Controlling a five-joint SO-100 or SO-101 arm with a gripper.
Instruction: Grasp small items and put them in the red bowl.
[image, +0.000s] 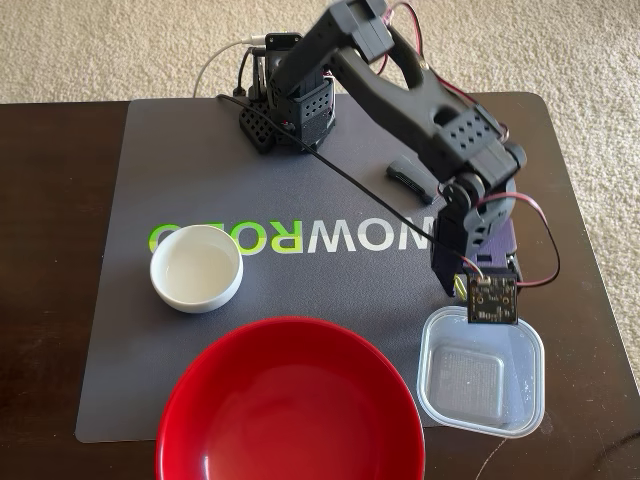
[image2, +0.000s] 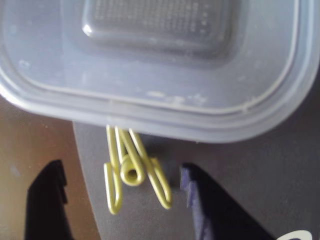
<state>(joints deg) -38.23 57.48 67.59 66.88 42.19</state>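
In the wrist view a yellow-green clothespin clip (image2: 132, 170) lies on the grey mat, its tips tucked under the rim of the clear square container (image2: 160, 60). My gripper (image2: 120, 172) is open, with one finger (image2: 47, 200) left of the clip and the other finger (image2: 215, 205) right of it, neither touching. In the fixed view my gripper (image: 476, 295) points down at the back edge of the container (image: 482, 372) and hides most of the clip. The red bowl (image: 290, 410) is at the front centre. The small white bowl (image: 196, 268) is left of it. The dark grey clip (image: 410, 178) lies left of the gripper.
A grey mat (image: 330, 290) with lettering covers the dark wooden table (image: 50, 300). The arm's base (image: 290, 100) stands at the mat's back edge, with cables trailing. Carpet lies beyond the table.
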